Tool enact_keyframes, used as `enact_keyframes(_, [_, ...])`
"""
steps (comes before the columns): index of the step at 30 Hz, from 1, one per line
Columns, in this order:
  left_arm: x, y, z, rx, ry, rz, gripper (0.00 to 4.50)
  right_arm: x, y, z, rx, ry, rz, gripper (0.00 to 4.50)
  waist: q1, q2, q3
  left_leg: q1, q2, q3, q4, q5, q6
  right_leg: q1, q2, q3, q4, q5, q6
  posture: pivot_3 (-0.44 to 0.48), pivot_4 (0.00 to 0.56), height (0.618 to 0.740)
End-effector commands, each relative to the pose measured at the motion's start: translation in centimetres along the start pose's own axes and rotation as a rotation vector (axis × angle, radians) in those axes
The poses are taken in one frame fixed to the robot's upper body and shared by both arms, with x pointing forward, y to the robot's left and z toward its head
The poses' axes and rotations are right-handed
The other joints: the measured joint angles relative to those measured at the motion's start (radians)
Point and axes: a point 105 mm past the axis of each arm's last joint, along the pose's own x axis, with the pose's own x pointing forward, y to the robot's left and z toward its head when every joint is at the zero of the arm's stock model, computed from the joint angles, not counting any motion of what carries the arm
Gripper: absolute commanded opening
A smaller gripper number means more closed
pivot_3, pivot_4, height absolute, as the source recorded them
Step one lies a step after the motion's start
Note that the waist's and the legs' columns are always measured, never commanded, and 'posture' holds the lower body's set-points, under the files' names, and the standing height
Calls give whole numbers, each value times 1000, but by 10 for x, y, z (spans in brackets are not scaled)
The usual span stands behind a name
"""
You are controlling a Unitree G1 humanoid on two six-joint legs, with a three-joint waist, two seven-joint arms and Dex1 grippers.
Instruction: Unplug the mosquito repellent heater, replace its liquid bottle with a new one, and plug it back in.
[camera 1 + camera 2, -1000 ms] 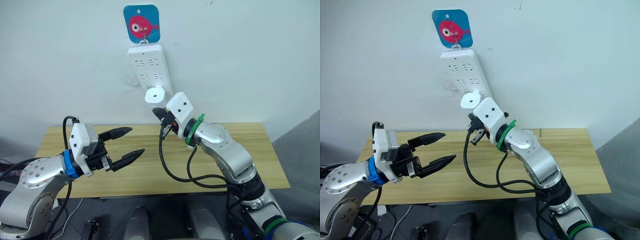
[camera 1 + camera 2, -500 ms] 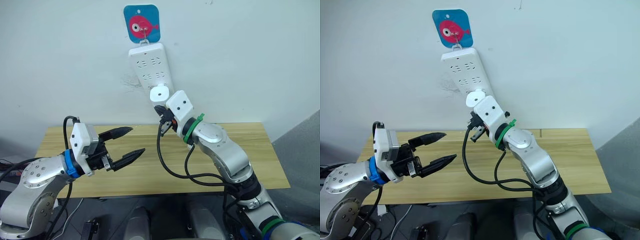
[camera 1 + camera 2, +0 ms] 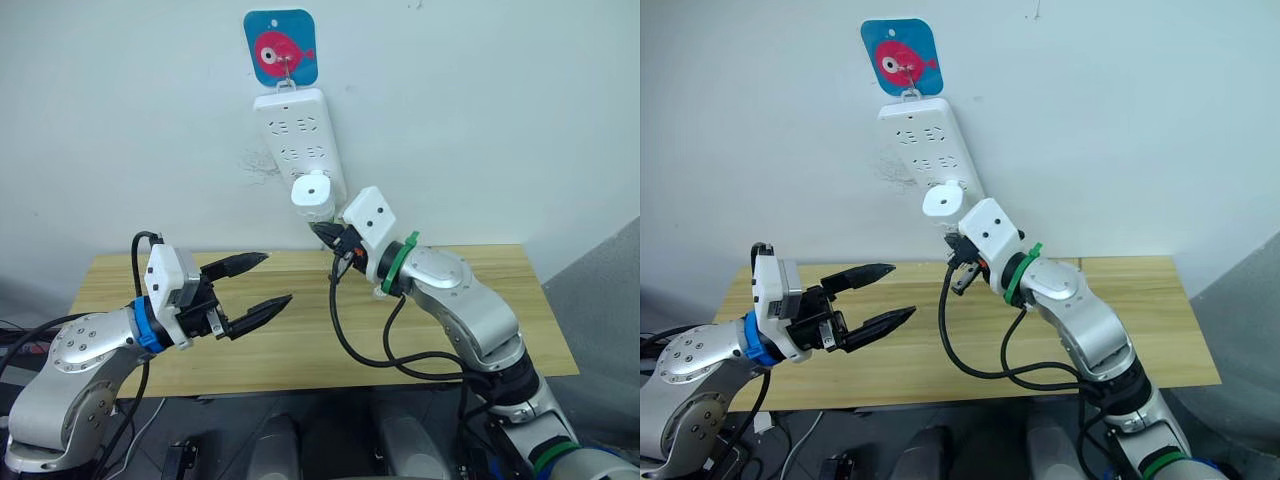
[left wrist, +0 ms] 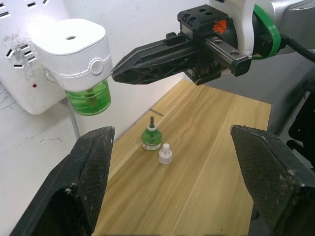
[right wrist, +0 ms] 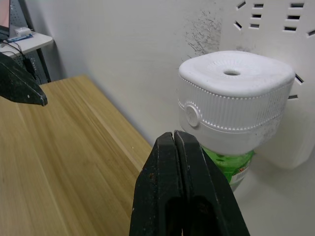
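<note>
Item: mosquito repellent heater [image 3: 312, 193], seated in the wall power strip [image 3: 297, 135], green bottle hanging beneath. My right gripper [image 3: 327, 233], clenched on nothing, sits just at its 5 o'clock, the nearer arm. My left gripper [image 3: 255, 285], spread and released, hangs well off at 7 o'clock over the tabletop [image 3: 520, 320].

Both arms are silver-grey metal with rounded joint housings, each ending in a white boxy wrist block and black, tapered, ribbed fingers. The left gripper [image 3: 257, 283] sits behind a blue wrist ring, the right gripper [image 4: 120, 72] behind a green one, with an orange patch on its black mount. Loose black cables loop beside each forearm
</note>
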Motion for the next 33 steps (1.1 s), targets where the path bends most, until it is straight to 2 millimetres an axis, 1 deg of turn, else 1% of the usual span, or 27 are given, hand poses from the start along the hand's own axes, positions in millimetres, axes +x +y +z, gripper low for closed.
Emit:
enact_keyframes(1, [2, -2, 7, 31, -28, -15, 4002, -3, 1, 20, -14, -75, 4, 28, 0, 0, 0, 0, 0, 0, 0, 0, 0, 0, 0, 0, 0, 0, 0, -50, 155, 725])
enact_keyframes(4, [2, -2, 7, 30, -30, -20, 4002, 0, 2, 21, -9, -78, -2, 28, 0, 0, 0, 0, 0, 0, 0, 0, 0, 0, 0, 0, 0, 0, 0, -50, 155, 725])
enact_keyframes(12, [4, -3, 8, 28, -34, -25, 4002, 5, -10, 23, -12, -81, -55, 28, 0, 0, 0, 0, 0, 0, 0, 0, 0, 0, 0, 0, 0, 0, 0, -49, 160, 725])
enact_keyframes(22, [5, -5, 8, 24, -38, -25, 4002, 6, -18, 19, -30, -59, -96, 28, 0, 0, 0, 0, 0, 0, 0, 0, 0, 0, 0, 0, 0, 0, 0, -45, 160, 725])
enact_keyframes(27, [5, -5, 7, 23, -39, -25, 4002, 5, -23, 21, -39, -63, -116, 28, 0, 0, 0, 0, 0, 0, 0, 0, 0, 0, 0, 0, 0, 0, 0, -46, 161, 725])
enact_keyframes(33, [5, -4, 7, 23, -40, -27, 4002, -3, -26, 19, -51, -47, -112, 28, 1, 0, 0, 0, 0, 0, 1, 0, 0, 0, 0, 0, 0, 0, 0, -52, 160, 725])
